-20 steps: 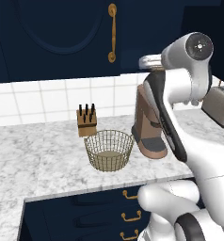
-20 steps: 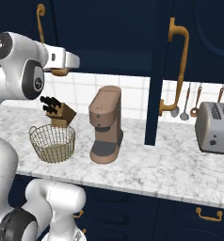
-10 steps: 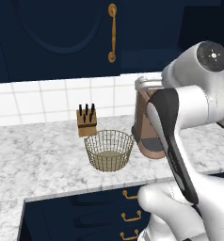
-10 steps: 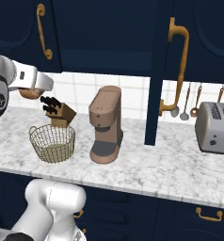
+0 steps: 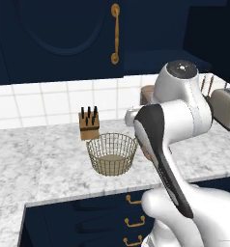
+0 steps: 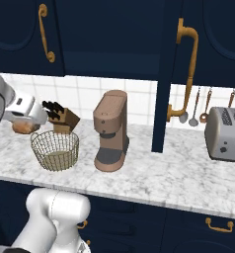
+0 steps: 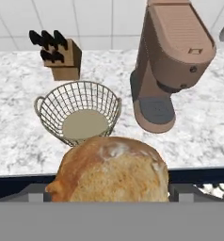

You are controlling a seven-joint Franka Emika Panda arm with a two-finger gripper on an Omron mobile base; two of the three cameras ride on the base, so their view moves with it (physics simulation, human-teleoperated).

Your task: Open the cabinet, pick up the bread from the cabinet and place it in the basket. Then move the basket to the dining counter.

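Observation:
My gripper [image 7: 111,193] is shut on the bread [image 7: 111,172], a golden-brown loaf wedged between the two finger tips. In the right base view the bread [image 6: 23,128] hangs under the hand just above and left of the basket's rim. The basket [image 7: 78,113] is tan wire mesh with a beige bottom, upright on the marble worktop, also seen as the basket [image 5: 112,153] and the basket [image 6: 55,149]. The cabinet door [image 6: 165,89] stands open edge-on, with its brass handle [image 6: 188,69]. The dining counter is out of view.
A wooden knife block [image 6: 64,118] stands just behind the basket. A brown coffee machine [image 6: 111,131] is right of it, and a toaster [image 6: 227,133] sits at the far right. Utensils hang on the tiled wall. Navy drawers [image 5: 131,222] run under the worktop.
The hand with the bread has come down and swung left from cabinet height to just above the basket's rim. The basket and the other things have stayed put.

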